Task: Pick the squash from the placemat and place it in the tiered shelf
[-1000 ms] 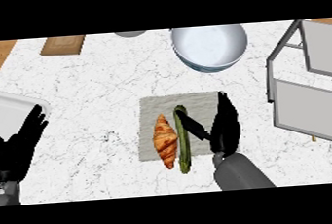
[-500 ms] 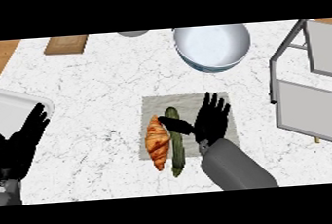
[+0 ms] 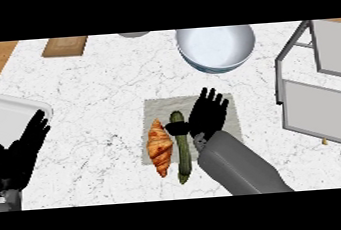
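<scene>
The squash (image 3: 182, 158) lies lengthwise on the placemat (image 3: 157, 110) near the middle of the desk's front edge, with a croissant (image 3: 159, 147) just beside it on the side toward the desk's left edge. The right hand (image 3: 207, 115) sits over the placemat on the squash's other side. Its fingers are straight and spread, released rather than clenched, and the thumb reaches sideways onto the squash. That placement looks deliberate: coming in from the clear side keeps the hand off the croissant, and an opened hand leaves room for the fingers to curl round the narrow body. The grasp appears not yet made, so the task is at its first step. The tiered shelf (image 3: 317, 109) stands at the desk's right edge, well apart from the placemat, with its panels bare and facing up to receive the squash. The left hand (image 3: 19, 156) rests open at the desk's left edge, beside a white tray (image 3: 3, 111). A large bowl (image 3: 217, 46) sits toward the back edge, off the likely path.
</scene>
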You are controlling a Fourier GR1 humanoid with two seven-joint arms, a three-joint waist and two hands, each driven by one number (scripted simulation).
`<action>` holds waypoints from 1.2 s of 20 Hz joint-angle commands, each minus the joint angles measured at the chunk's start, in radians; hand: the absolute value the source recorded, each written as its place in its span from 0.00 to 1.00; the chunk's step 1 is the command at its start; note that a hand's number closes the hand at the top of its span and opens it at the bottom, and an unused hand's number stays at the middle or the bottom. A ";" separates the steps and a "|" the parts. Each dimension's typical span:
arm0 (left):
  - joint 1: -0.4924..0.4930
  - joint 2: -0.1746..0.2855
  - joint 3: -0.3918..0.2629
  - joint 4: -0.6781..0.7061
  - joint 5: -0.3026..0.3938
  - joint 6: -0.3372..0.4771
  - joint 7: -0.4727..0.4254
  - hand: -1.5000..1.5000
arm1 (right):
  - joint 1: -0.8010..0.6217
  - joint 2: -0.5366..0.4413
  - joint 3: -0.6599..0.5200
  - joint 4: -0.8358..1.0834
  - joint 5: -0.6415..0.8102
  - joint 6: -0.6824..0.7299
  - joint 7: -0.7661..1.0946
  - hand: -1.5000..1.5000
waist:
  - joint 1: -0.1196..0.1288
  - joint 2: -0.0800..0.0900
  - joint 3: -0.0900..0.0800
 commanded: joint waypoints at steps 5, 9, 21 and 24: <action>0.016 0.006 0.019 -0.017 0.000 0.001 0.010 0.50 | -0.023 0.014 -0.011 -0.019 0.006 0.181 0.233 0.00 | -0.018 0.005 0.001; 0.046 -0.023 0.000 -0.059 -0.018 0.030 0.018 0.50 | 0.043 0.014 0.001 -0.063 0.040 0.180 0.233 0.00 | -0.021 0.004 0.002; 0.005 -0.020 0.027 -0.076 -0.011 0.016 0.064 0.50 | 0.109 0.014 0.006 -0.047 0.056 0.137 0.223 0.00 | -0.010 0.016 0.003; 0.027 -0.046 0.010 -0.067 -0.050 0.038 0.016 0.50 | 0.100 0.014 -0.038 -0.055 0.046 0.159 0.217 1.00 | -0.012 0.016 0.003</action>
